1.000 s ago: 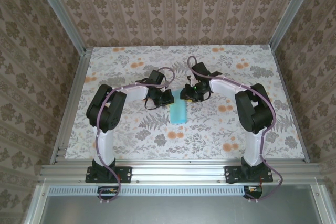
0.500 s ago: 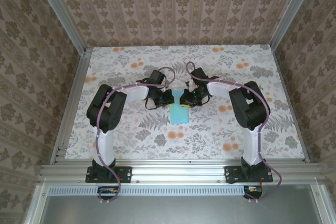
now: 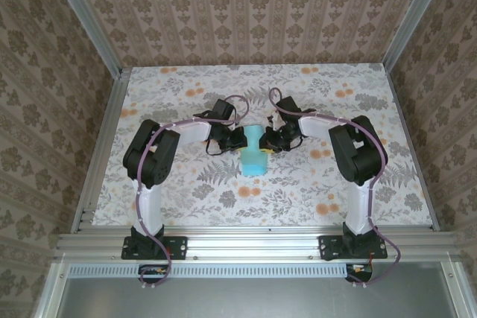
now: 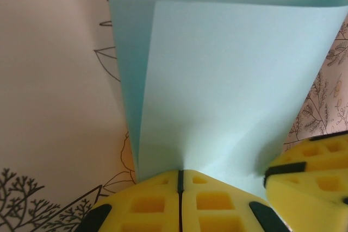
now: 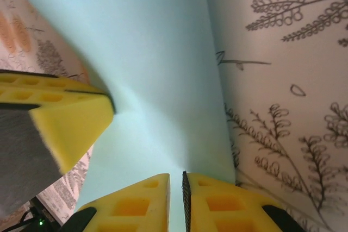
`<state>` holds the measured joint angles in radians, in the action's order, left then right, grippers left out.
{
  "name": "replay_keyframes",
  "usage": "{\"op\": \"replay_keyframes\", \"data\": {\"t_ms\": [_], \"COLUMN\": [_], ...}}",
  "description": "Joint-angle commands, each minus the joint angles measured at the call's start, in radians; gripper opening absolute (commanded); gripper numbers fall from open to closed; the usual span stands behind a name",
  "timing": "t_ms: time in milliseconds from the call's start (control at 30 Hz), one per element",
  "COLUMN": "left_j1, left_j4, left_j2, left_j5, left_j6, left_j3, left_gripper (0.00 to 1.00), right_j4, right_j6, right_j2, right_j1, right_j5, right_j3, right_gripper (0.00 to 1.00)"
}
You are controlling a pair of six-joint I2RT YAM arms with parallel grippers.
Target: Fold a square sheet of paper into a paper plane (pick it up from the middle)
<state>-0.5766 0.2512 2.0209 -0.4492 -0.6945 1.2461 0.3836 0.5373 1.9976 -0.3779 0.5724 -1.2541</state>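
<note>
My left pincer (image 3: 238, 139) sat just at 9 o'clock of the sheet of paper (image 3: 256, 156), near the middle of the table (image 3: 186, 188). Through its wrist camera the two yellow pads were pressed together with no gap, and the blue edge ran down into the seam, so I judged it was clamped on the paper. The sheet was part-folded. One flap overlapped the other on the 9 o'clock side, its far end was spread between my two pincers, and the wider end lay toward 6 o'clock on the tabletop.

My right pincer (image 3: 273, 139) was at 3 o'clock of the sheet, very near the left one. Its pads were part open, with the paper (image 5: 157, 69) showing in the gap, so it was not gripping the opposite edge.

The risks I saw came from handling one thin sheet at two points:
- If the arms drew apart unevenly, the paper could tear or slip out of a pad.
- If they pushed together, it could buckle and take a crooked crease.
- The pads were close enough to bump each other.
</note>
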Motion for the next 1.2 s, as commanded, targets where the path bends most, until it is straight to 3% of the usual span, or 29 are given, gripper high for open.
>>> {"op": "replay_keyframes", "data": {"t_ms": [0, 367, 533, 833, 1167], "left_j1": [-0.009, -0.014, -0.016, -0.017, -0.018], "left_j4": [0.133, 0.135, 0.143, 0.152, 0.165], "left_j2": [0.088, 0.093, 0.092, 0.099, 0.103], "left_j5": [0.102, 0.106, 0.106, 0.107, 0.108], "left_j6": [0.025, 0.02, 0.02, 0.021, 0.029], "left_j3": [-0.051, -0.042, -0.032, -0.016, 0.009], "left_gripper": [0.07, 0.07, 0.07, 0.07, 0.07], "right_j4": [0.052, 0.063, 0.094, 0.068, 0.093], "right_j6": [-0.02, -0.033, -0.052, -0.034, -0.047], "right_j2": [-0.046, -0.029, -0.109, -0.057, -0.129], "right_j1": [-0.015, -0.014, -0.037, -0.057, -0.063], "right_j5": [0.036, -0.013, 0.018, 0.035, 0.096], "right_j3": [0.016, 0.1, 0.1, 0.182, 0.214], "right_gripper": [0.17, 0.17, 0.17, 0.17, 0.19]}}
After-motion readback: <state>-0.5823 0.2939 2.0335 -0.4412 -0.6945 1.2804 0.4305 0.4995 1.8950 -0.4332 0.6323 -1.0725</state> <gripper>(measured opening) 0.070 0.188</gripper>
